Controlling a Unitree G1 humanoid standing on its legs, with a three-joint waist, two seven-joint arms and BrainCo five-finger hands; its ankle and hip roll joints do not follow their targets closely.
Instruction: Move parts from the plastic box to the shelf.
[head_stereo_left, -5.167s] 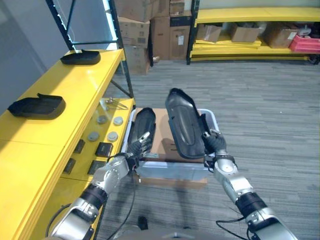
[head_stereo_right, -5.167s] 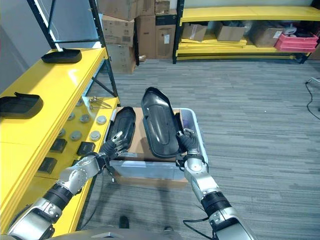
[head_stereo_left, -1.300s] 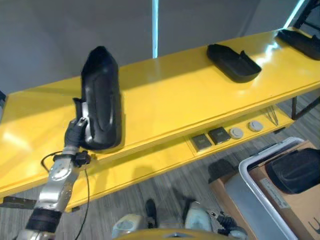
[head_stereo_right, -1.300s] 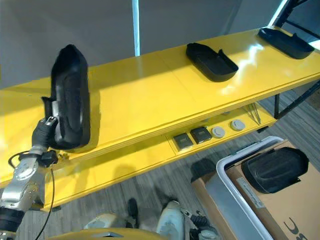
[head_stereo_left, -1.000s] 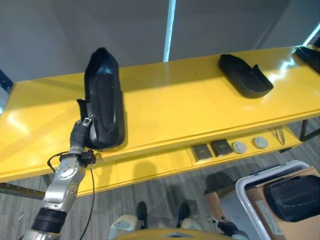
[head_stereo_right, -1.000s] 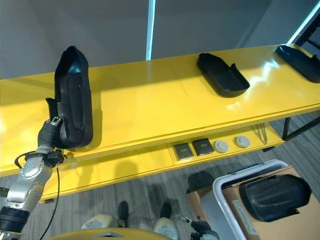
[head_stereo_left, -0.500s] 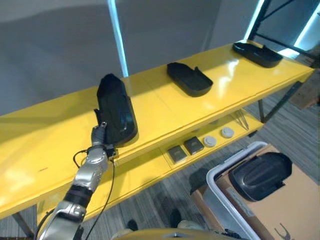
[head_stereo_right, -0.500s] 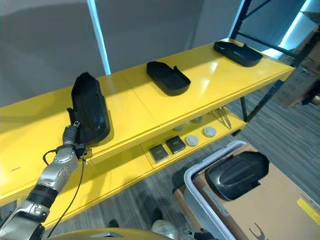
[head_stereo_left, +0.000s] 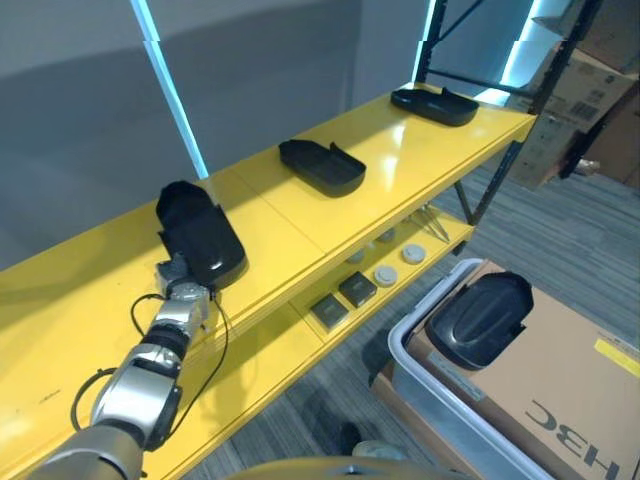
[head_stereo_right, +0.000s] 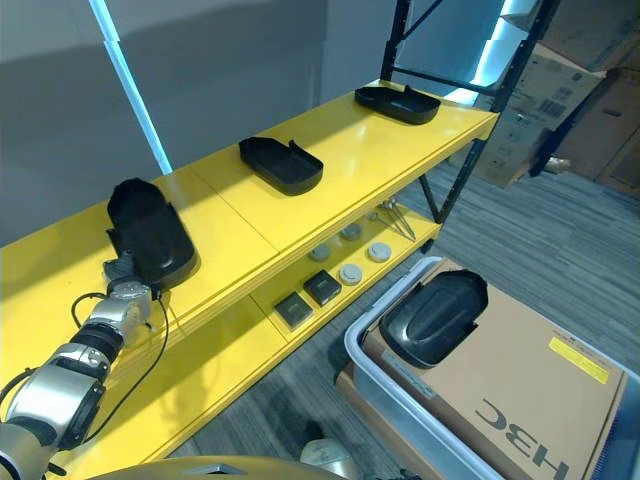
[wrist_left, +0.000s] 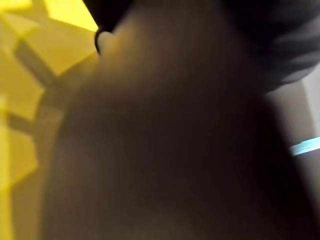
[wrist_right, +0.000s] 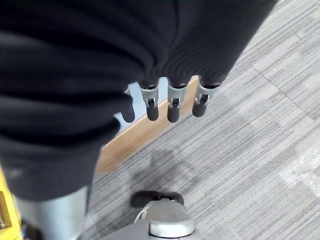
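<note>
Where the yellow shelf (head_stereo_left: 420, 150) runs along the grey wall: three black parts on its top board.
Near part (head_stereo_left: 200, 243): on the shelf top close to the front edge, open side down, its near end against the left robot hand (head_stereo_left: 178, 283).
Left robot hand: at the near end of that part; fingers hidden behind it in the eye views, wrist view dark and blurred, so cannot tell whether clenched or released.
Middle part (head_stereo_left: 322, 166): further along the shelf top, open side up, well apart from the near part.
Far part (head_stereo_left: 434, 105): at the far end of the shelf, beside the dark upright post.
Lower shelf board (head_stereo_right: 260, 330): two dark square pieces (head_stereo_left: 343, 301) side by side, several grey round discs (head_stereo_left: 398, 263) beyond them, thin metal tools (head_stereo_left: 435, 224) further along.
Plastic box (head_stereo_left: 420, 375): pale grey, on brown cardboard beside the shelf.
In the box: a brown cardboard box (head_stereo_left: 560, 370) with printed flaps, and one more black part (head_stereo_left: 480, 320) lying on top of it near the box's shelf-side rim.
Right robot hand (wrist_right: 172, 102): over the carpet, fingers straight and relaxed, grasping nothing.
</note>
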